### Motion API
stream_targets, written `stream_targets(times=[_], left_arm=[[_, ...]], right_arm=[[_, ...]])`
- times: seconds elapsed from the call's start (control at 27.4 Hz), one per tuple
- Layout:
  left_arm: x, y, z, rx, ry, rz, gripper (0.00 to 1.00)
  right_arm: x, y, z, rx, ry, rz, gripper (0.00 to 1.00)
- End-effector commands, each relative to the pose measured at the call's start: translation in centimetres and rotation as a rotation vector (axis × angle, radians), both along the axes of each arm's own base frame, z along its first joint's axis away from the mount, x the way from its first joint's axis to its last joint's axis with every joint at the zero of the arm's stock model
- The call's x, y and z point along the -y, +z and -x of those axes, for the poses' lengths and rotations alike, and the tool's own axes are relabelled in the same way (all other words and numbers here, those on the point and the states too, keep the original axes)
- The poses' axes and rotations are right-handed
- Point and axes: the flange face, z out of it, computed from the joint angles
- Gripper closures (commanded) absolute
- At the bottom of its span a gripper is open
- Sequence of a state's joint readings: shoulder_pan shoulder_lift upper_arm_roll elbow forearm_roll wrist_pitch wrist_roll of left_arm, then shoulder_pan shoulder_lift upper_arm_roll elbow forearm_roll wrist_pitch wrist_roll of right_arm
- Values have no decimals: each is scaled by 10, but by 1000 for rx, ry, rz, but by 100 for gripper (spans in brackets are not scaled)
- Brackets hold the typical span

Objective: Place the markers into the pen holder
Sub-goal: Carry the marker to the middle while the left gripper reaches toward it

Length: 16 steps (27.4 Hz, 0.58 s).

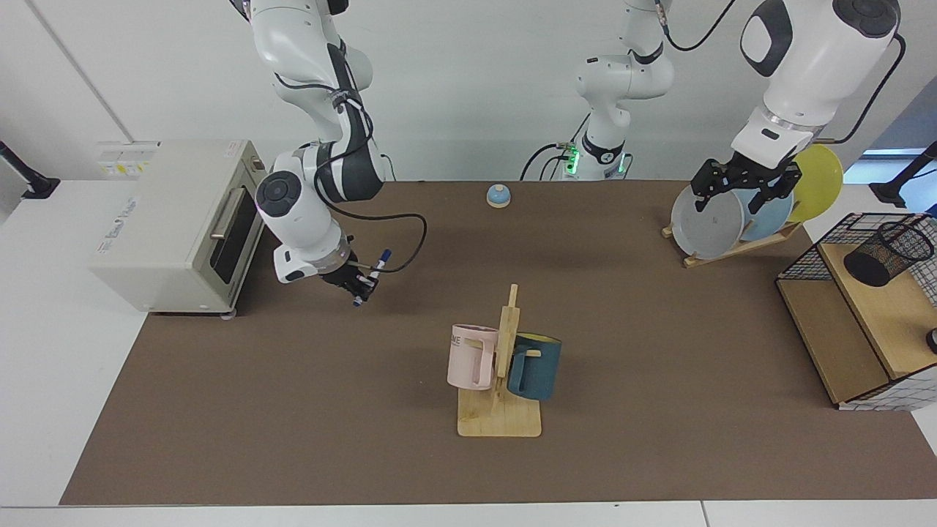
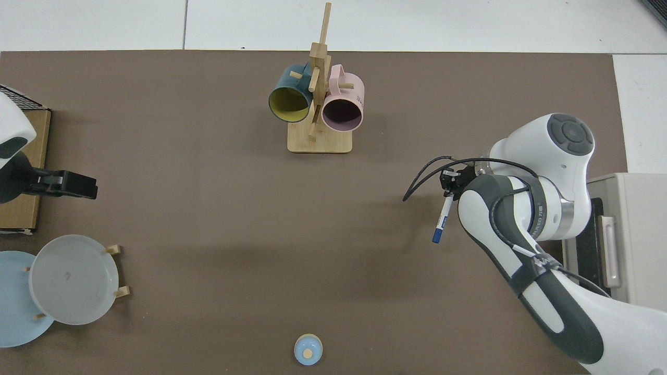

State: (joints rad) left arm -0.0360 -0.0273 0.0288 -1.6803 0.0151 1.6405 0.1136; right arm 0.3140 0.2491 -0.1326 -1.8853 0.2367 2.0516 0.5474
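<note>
One marker (image 1: 370, 277) is in play, a slim white barrel with blue at both ends, and it is clamped in the right gripper (image 1: 356, 282), which hangs above the brown mat (image 1: 293, 410) a little way out from the toaster oven (image 1: 176, 219). From above, the marker (image 2: 441, 219) slants away from the right gripper (image 2: 451, 188), its blue end clear of the arm. The one pen holder (image 1: 888, 252), a black mesh cup, stands upright on the upper wooden shelf of the wire basket (image 1: 805, 258) at the far end of the table, well apart from the marker. The left gripper (image 1: 741, 192) hovers in front of the plate rack (image 1: 732, 249) with its fingers spread wide and nothing between them; in the top view it (image 2: 73, 185) shows as a dark block beside the basket's wooden shelf (image 2: 23, 172). The rack carries three plates: one grey (image 1: 704, 223), one light blue (image 1: 768, 217) and one yellow (image 1: 818, 181). Near the middle of the mat stands a wooden mug tree (image 1: 504, 366) with two mugs, one pink (image 1: 470, 356) and one dark teal (image 1: 536, 366). A single small blue bell (image 1: 498, 195) sits near the back edge.
</note>
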Motion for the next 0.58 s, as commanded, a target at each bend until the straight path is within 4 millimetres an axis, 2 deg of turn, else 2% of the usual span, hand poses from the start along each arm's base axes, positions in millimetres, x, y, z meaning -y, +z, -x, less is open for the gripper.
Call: stream_targets(times=[0.0,0.18,0.29,0.44,0.55], left_arm=[[10,2,6,-20,-39,-8,0],[22,2,9,-29,-170,-5,0],[36,0,13,-35,-197,5,0],[63,-3,20,-43,-252,9,0],[81,-9,23,-56,-313,9,0]], right_arm=[[-49,32,-3,-38,-116,-60,100],[-86,40,8,-74,-218,-92,100],[-109,67,5,-64,-288,-140,100],[-141,85,11,-94,-373,-174,100],[-172,101,16,-103,-413,-205,100]])
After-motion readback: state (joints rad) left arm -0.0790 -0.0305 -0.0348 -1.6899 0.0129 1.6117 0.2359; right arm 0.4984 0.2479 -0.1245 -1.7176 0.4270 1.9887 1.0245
